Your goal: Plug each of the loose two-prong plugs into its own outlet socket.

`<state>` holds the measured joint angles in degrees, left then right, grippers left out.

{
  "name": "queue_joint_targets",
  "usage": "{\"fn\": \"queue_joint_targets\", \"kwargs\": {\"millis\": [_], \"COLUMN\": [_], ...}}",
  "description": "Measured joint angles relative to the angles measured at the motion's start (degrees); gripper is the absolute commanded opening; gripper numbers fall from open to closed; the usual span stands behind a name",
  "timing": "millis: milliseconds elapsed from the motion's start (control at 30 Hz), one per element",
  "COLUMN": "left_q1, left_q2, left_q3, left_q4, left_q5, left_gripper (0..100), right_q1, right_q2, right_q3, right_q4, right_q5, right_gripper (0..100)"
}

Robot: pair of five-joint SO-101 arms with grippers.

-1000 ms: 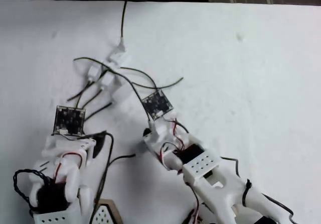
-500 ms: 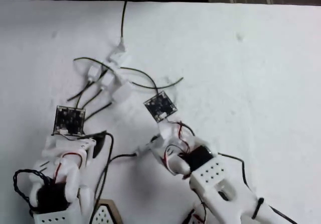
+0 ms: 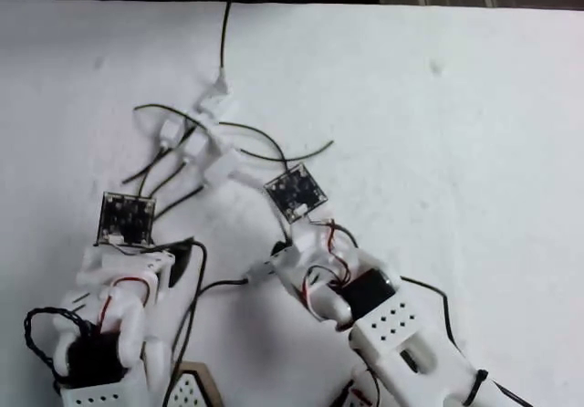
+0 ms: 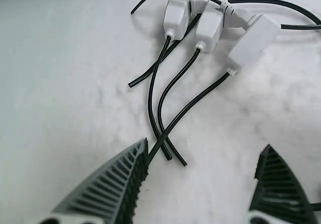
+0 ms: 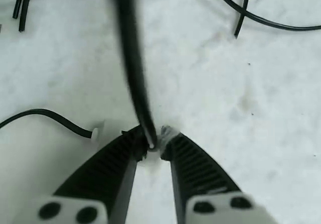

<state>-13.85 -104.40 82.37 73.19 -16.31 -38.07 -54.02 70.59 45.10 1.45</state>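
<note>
A cluster of white plugs and sockets (image 3: 201, 133) with black cords lies at the table's far left centre. In the left wrist view three white bodies (image 4: 176, 14), (image 4: 209, 27), (image 4: 253, 38) lie side by side, cords trailing toward my left gripper (image 4: 205, 148), which stands open and holds nothing just short of the cord ends. My right gripper (image 5: 153, 143) is shut on a small white plug, its black cord (image 5: 131, 58) hanging loose with a free end. From above it sits mid-table (image 3: 274, 261). Another white plug (image 5: 99, 132) lies on the table beside its fingertips.
The white table (image 3: 456, 151) has wide bare room to the right and at the back. Loose black cord ends (image 3: 306, 151) curl between the cluster and the right arm. A brown-edged object (image 3: 192, 384) sits at the near edge beside the left arm (image 3: 109, 307).
The right arm has drawn back toward the near right with the plug in its fingers, the cord swinging loose. The white bodies of the cluster stayed in place. The left arm stayed still.
</note>
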Motion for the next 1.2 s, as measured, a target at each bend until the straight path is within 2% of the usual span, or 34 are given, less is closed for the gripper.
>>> {"fn": "queue_joint_targets", "kwargs": {"millis": [667, 733, 867, 933, 1200], "left_q1": [-0.1, -0.1, -0.1, -0.1, -0.1], "left_q2": [0.1, 0.1, 0.1, 0.1, 0.1], "left_q3": [0.5, 0.5, 0.5, 0.5, -1.2], "left_q4": [0.0, 0.0, -0.2, -0.4, -1.2], "left_q5": [0.0, 0.0, 0.0, 0.0, 0.0], "left_gripper": [34, 34, 34, 34, 34], "right_q1": [-1.4, -1.4, -2.1, -2.1, -2.2], "right_q2": [-1.1, -1.3, -0.8, -0.8, -1.8], "right_q3": [5.1, 5.1, 3.6, 1.9, -17.3], "right_q4": [-0.6, -0.6, 0.3, 2.3, 18.7], "right_q5": [0.1, 0.1, 0.1, 0.1, 0.1], "right_gripper": [1.9, 5.7, 21.6, 24.1, 19.2]}}
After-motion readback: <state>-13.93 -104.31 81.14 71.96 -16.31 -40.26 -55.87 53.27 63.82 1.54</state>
